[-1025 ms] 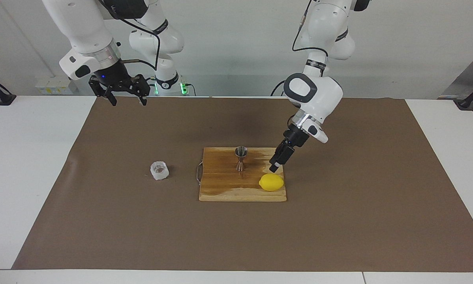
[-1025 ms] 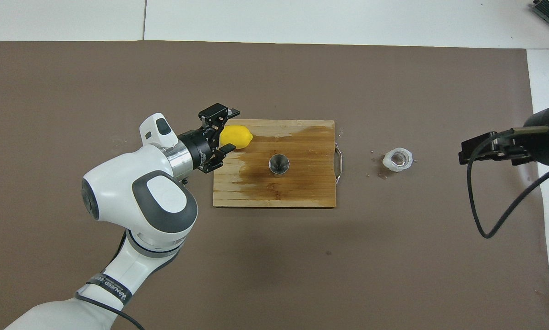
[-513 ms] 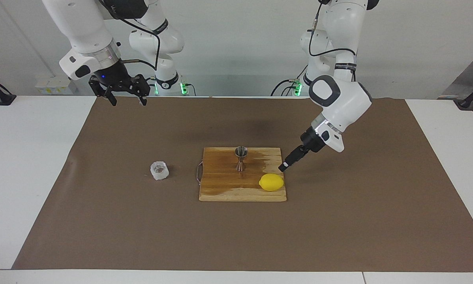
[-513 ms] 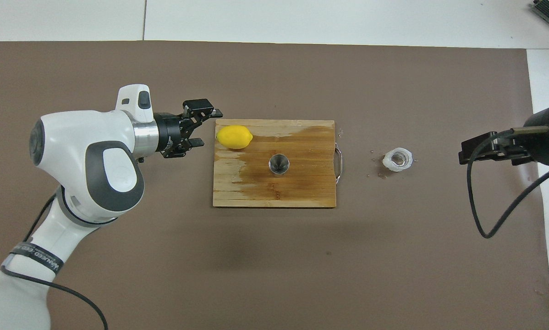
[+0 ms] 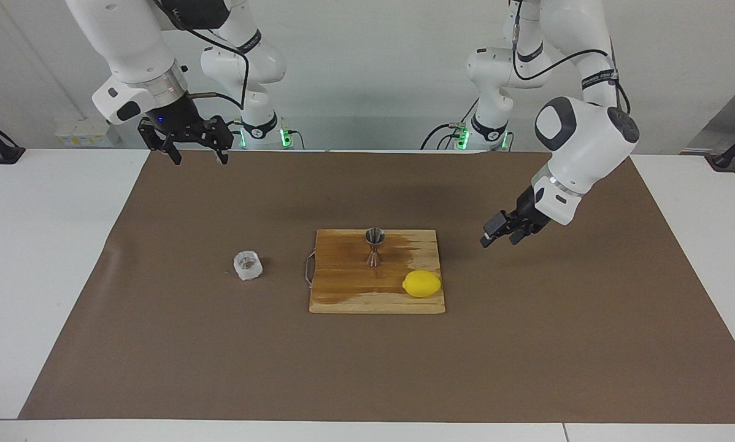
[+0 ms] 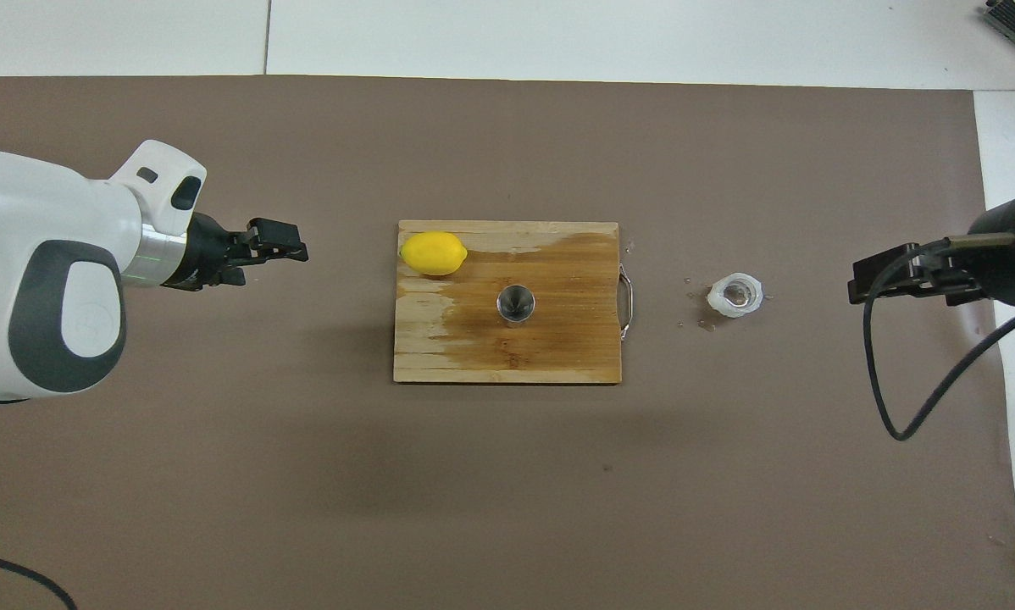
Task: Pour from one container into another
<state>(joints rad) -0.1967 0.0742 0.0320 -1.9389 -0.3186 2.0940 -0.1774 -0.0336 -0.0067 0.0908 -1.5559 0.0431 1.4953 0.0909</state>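
Small silvery hourglass metal jigger (image 5: 374,247) upright on wooden cutting board (image 5: 343,288), yellow lemon (image 5: 421,283) beside it. Squat clear faceted glass cup (image 5: 248,265) on brown mat (image 5: 527,344), toward right arm's end. Left gripper (image 5: 497,232) and right gripper (image 5: 197,153) spread, empty, over mat, well apart from both; nothing blocks either.

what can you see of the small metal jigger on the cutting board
The small silvery metal hourglass-shaped jigger stands upright on the wooden cutting board, near the board's middle, on its darker, wet-looking patch. Two cones meet at a narrow waist; the open top cone faces up. Nothing touches it but the board; the yellow lemon lies apart.
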